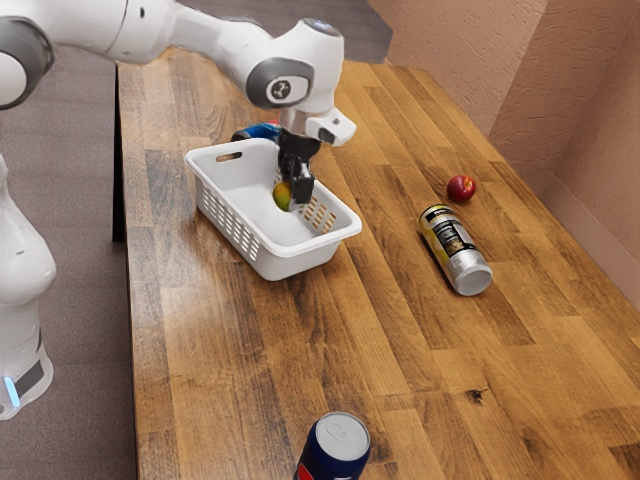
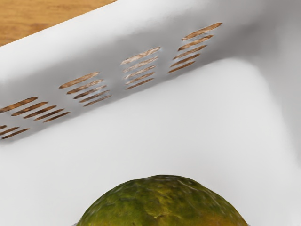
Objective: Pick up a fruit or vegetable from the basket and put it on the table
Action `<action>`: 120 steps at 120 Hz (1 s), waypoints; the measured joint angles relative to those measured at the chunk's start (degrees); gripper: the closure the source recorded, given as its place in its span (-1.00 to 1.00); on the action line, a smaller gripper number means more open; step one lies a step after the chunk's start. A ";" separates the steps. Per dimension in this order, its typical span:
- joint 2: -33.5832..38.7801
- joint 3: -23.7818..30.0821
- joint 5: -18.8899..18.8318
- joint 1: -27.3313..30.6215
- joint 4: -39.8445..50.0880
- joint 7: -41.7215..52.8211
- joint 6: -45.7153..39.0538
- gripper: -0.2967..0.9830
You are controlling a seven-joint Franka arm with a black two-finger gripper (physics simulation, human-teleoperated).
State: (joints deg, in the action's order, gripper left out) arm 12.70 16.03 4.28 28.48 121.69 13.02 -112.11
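Inside the white basket [image 1: 213,187], my black gripper [image 1: 298,188] reaches down at the fruit, near the basket's slotted far side wall. The round green and orange fruit [image 1: 282,196] is partly hidden behind the gripper in the exterior view. In the wrist view the mottled green top of the fruit [image 2: 162,202] bulges up large at the lower edge, with the basket's white floor [image 2: 160,127] around it. How the gripper stands on the fruit cannot be made out.
A blue object [image 1: 262,131] lies behind the basket. Toward the exterior view's right are a lying can [image 1: 455,250] and a red fruit [image 1: 461,188]. A dark blue can [image 1: 336,448] stands at the front of the wooden table [image 1: 220,385].
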 joint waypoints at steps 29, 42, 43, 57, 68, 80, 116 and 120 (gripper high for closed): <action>-1.86 17.29 -0.17 -10.17 -18.03 3.09 5.30 0.08; -8.89 18.70 -3.06 -16.50 -20.37 4.33 5.47 0.09; -9.48 18.72 -3.39 -16.87 -20.55 4.42 5.42 0.09; -14.71 19.12 -6.92 -19.79 -21.61 5.47 4.56 0.10; -16.24 19.08 -8.37 -20.02 -21.72 6.13 4.07 0.09; -17.44 18.79 -9.37 -18.20 -21.73 6.77 3.47 -0.01; -16.37 16.85 -9.35 -17.70 -21.80 8.69 3.95 -0.47; -11.89 12.49 -7.42 -19.66 -22.94 8.97 6.85 -0.48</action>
State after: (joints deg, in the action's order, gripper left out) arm 0.80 28.53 -3.14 8.82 98.75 22.00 -105.26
